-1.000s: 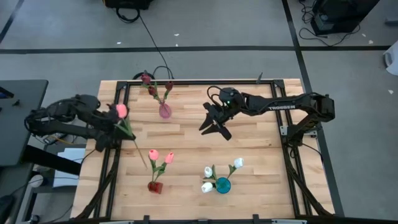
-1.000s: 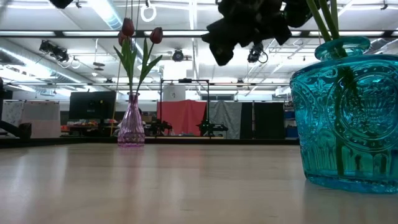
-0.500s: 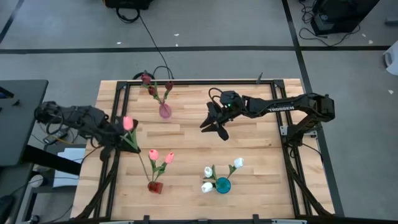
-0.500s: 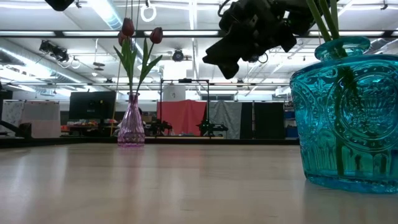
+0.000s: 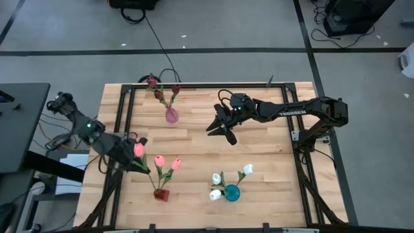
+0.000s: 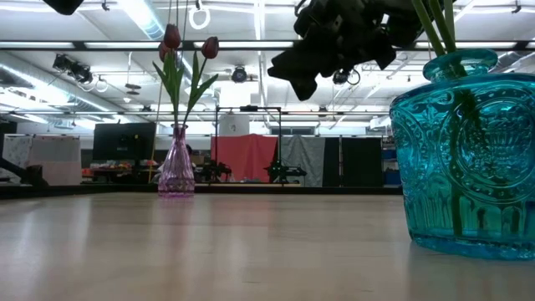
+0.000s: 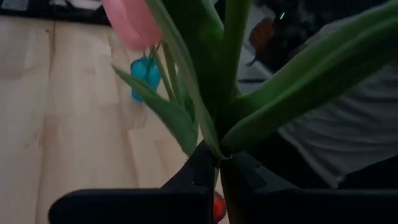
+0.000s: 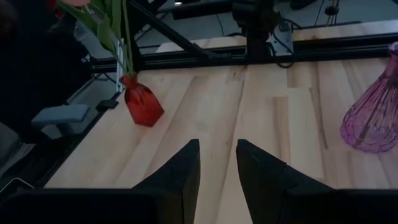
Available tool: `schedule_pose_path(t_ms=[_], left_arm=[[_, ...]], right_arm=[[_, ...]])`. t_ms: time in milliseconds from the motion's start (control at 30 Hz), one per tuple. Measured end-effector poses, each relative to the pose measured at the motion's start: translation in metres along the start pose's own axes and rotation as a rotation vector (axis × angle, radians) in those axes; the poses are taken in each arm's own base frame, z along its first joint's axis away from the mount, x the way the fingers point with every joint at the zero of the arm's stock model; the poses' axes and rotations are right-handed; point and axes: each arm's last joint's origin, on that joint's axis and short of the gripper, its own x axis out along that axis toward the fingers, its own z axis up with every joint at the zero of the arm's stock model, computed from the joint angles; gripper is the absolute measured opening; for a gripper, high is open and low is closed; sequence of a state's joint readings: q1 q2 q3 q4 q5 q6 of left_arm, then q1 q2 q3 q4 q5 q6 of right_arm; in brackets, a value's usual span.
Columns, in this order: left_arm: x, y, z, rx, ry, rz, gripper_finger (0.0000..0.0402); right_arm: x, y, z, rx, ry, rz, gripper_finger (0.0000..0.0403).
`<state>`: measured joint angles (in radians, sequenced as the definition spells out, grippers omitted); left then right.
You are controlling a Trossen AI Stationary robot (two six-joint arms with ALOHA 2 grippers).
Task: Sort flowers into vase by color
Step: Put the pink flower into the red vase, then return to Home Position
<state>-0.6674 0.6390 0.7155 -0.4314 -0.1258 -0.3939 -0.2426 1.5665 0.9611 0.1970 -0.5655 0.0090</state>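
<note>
Wooden table [image 5: 259, 155]: left gripper [image 5: 129, 153] clamped on a pink tulip [image 5: 138, 149] beside the red vase [image 5: 162, 193]. Right gripper [image 5: 218, 130], fingers apart, hangs empty mid-table.

Three vases [image 5: 171, 116] on the table [image 5: 259, 155] (flowers [image 5: 165, 164] in each), well apart

Overhead shot is evenly lit, soft short shadows under the arms on the counter [image 5: 194, 145], no real glare. The level view is backlit by bright ceiling strips [image 6: 134, 12], so the right pincer [image 6: 297, 71] is just a black silhouette. Left wrist cam is dim and mushy: the pink bud [image 7: 132, 22] and leaves right at its pincer are out of focus.
</note>
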Motion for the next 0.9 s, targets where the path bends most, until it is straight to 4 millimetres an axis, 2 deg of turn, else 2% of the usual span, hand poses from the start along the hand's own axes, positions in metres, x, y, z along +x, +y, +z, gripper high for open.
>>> schedule_pose_path(t_ms=[200,400,567,700,900], left_arm=[[0.021,-0.007,-0.009,0.031,0.080,0.067,0.0038],[0.038,-0.009,-0.016,-0.006,0.146,0.094,0.0112],[0.038,-0.010,-0.017,-0.080,0.179,0.041,0.0158],[0.036,-0.011,-0.018,-0.104,0.205,0.018,0.0162],[0.023,-0.005,-0.022,-0.109,0.269,0.112,0.0162]], right_arm=[[-0.004,-0.006,0.000,0.009,-0.003,-0.002,0.0117],[-0.011,-0.016,0.001,0.033,-0.023,0.033,0.0117],[-0.017,-0.024,0.006,0.031,-0.073,0.023,0.0117],[-0.020,-0.026,0.008,0.026,-0.089,0.054,0.0117],[-0.020,-0.026,0.008,0.024,-0.089,0.065,0.0117]])
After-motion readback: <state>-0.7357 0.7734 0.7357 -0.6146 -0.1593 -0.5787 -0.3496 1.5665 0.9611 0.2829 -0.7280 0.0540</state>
